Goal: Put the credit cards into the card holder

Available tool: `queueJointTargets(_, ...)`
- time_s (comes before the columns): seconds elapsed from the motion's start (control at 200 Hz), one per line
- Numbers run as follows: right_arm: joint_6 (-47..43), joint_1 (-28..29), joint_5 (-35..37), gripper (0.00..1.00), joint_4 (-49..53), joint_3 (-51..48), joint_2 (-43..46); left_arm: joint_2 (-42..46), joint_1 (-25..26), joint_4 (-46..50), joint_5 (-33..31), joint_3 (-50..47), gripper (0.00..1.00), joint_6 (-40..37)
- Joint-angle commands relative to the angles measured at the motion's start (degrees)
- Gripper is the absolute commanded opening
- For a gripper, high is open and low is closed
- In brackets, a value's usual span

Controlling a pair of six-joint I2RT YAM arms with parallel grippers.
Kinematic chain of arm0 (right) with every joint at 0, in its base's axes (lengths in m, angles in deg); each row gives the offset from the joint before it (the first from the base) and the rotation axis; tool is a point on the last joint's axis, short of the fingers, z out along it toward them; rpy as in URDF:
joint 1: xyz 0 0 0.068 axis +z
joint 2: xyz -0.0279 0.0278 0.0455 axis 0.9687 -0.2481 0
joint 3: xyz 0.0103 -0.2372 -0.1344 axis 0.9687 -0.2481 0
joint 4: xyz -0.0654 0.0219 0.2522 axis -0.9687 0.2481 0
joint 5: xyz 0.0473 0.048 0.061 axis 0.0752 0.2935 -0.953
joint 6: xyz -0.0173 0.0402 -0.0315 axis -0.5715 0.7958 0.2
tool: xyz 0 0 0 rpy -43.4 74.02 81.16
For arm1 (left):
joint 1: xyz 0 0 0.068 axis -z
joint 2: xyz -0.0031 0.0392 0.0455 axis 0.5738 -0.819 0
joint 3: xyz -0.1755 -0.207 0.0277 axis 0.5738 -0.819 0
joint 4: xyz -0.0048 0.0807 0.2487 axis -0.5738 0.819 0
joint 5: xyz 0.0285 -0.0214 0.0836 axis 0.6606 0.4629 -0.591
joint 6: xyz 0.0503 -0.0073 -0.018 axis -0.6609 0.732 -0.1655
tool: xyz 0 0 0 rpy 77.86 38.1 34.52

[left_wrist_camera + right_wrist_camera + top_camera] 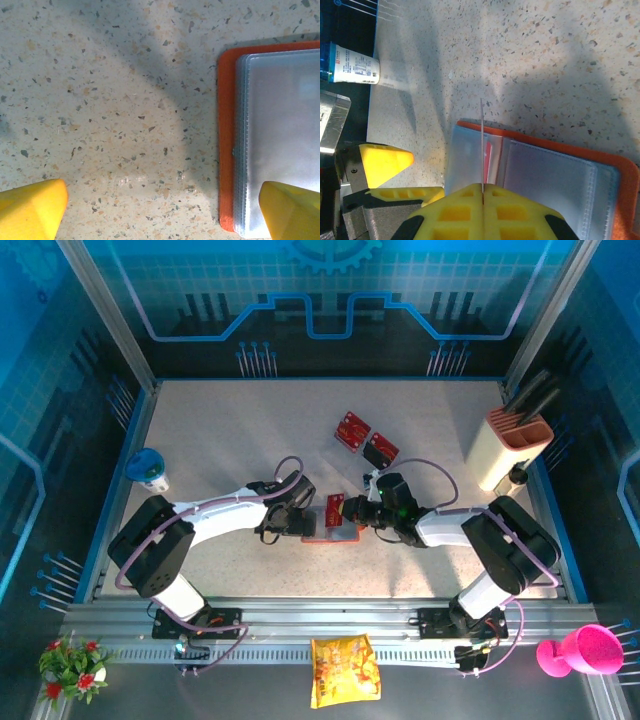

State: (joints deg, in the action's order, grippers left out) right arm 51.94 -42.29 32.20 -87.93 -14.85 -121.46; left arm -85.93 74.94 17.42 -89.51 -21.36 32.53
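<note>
pinching a card [335, 509] edge-on in the right gripper [482, 192], lower centre of the wrist view, over the open wallet [555, 175], with the left gripper [161, 209] spread across its edge. could miss the pocket mouth and buckle, or shove the wallet aside.

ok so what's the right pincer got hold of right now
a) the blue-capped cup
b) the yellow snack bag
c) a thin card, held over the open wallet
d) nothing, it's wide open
c: the right pincer is closed on a thin red card, seen edge-on in its wrist view, just above the clear pockets of the open orange wallet.
</note>
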Motion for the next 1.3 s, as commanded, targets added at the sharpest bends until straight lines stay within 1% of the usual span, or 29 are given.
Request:
queueJointTargets(0.0,0.5,0.5,0.6,0.00,-2.4,-0.8,-1.4,-1.0,0.3,2.0,-0.9,-0.7,0.99,0.2)
queueJointTargets(0.39,0.7,0.7,-0.6,0.00,-3.1,-1.2,-2.4,-0.6,0.3,2.3,-0.8,-0.1,0.99,0.2)
queueJointTargets(0.645,0.8,0.6,-0.8,0.00,-3.2,-1.6,-2.3,0.5,0.3,2.8,-1.0,3.3,0.99,-0.8)
queueJointTargets(0.845,0.8,0.6,-0.8,0.00,-3.3,-2.0,-2.3,-1.3,0.3,2.8,-1.2,5.2,0.99,-1.9)
queueJointTargets(1.071,1.1,0.7,-0.6,0.00,-3.9,-2.8,-1.9,-3.4,0.3,2.8,-1.7,4.6,0.99,-2.7)
queueJointTargets(1.296,1.2,0.6,-0.6,0.00,-4.2,-3.1,-1.9,-3.6,0.3,2.9,-1.9,2.4,0.99,-2.0)
